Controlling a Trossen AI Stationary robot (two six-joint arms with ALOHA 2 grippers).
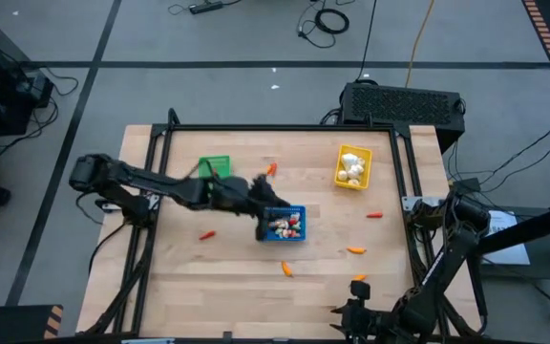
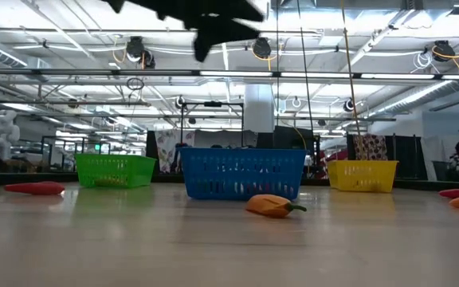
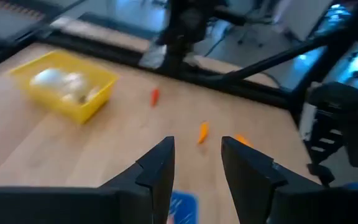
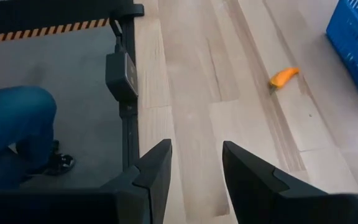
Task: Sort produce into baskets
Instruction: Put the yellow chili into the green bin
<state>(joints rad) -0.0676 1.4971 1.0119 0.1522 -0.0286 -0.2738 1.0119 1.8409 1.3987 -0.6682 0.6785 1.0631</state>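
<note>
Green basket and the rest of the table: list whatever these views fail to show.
- Green basket: the left arm covers part of it from above; in the low view its wall hides the contents.
- Blue basket contents: too small to name in the high view.
- Right gripper: at the table's near edge, too dark to read.

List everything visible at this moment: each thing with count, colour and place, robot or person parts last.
green basket: one, green, far left of the table, partly under the left arm.
blue basket: one, blue, table centre, holding red and white bits.
yellow basket: one, yellow, far right, holding white bulbs.
loose produce: about six pieces, orange and red, scattered on the table, e.g. and.
table: one, light wood.
person: a leg in blue trousers, beside the table's near edge.
left gripper: dark, open, above the blue basket.
right gripper: dark, open, at the near edge.
</note>
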